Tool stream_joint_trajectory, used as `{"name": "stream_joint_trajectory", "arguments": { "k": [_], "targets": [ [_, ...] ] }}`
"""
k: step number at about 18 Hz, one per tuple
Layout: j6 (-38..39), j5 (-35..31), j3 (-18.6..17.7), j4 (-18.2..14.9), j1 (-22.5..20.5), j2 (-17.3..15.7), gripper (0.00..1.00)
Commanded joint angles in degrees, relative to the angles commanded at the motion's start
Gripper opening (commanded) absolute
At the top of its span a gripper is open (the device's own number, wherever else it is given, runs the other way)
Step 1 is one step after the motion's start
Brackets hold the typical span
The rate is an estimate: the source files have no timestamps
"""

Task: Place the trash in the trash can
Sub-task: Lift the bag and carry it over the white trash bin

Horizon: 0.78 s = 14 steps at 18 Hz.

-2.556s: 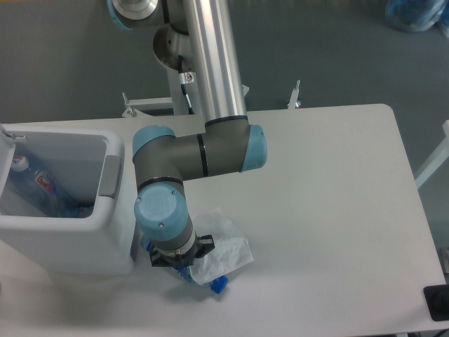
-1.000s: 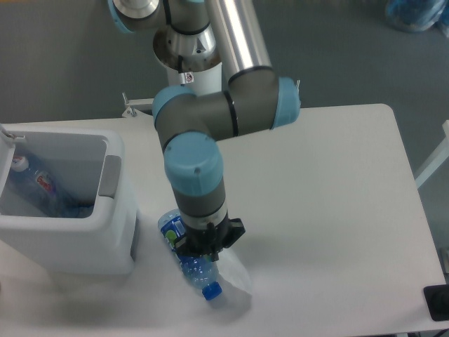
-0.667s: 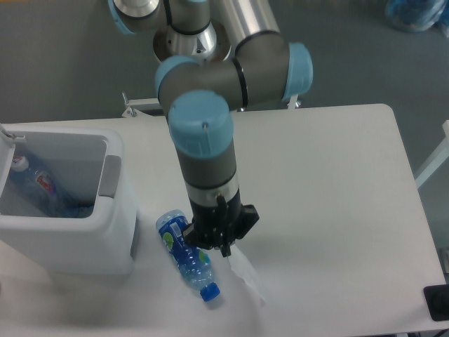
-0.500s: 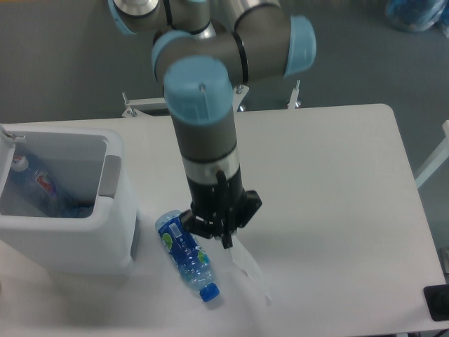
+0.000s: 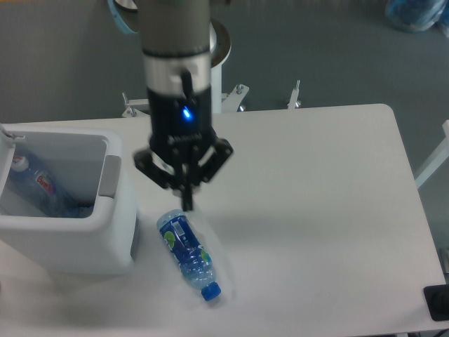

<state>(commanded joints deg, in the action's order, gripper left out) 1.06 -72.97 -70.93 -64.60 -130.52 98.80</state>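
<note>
Clear plastic bottle (image 5: 188,254) flat on table, cap twd lower-right, jaws (image 5: 186,204) pinched on bag (image 5: 210,253).

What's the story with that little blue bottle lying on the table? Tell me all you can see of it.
The small bottle is clear plastic with a blue label and a blue cap. It lies on its side on the white table, cap toward the near edge, just right of the white bin. A thin translucent bag hanging from the gripper runs along its right side.

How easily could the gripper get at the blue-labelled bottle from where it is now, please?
Probably not yet: the gripper is shut on the bag, which hangs beside the bottle. Nothing covers the bottle.
</note>
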Motion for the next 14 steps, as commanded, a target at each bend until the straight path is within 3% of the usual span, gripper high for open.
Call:
{"name": "stream_joint_trajectory", "arguments": {
  "k": [3,8,14],
  "targets": [
    [-3.67,3.27,-1.22,-0.35,0.17,-2.90,0.00],
    [-15.98,3.45,-5.62,-0.62,3.42,-6.77,0.00],
    [-21.09,3.54,-6.33,-0.79,5.62,-8.27,0.00]
  ]
}}
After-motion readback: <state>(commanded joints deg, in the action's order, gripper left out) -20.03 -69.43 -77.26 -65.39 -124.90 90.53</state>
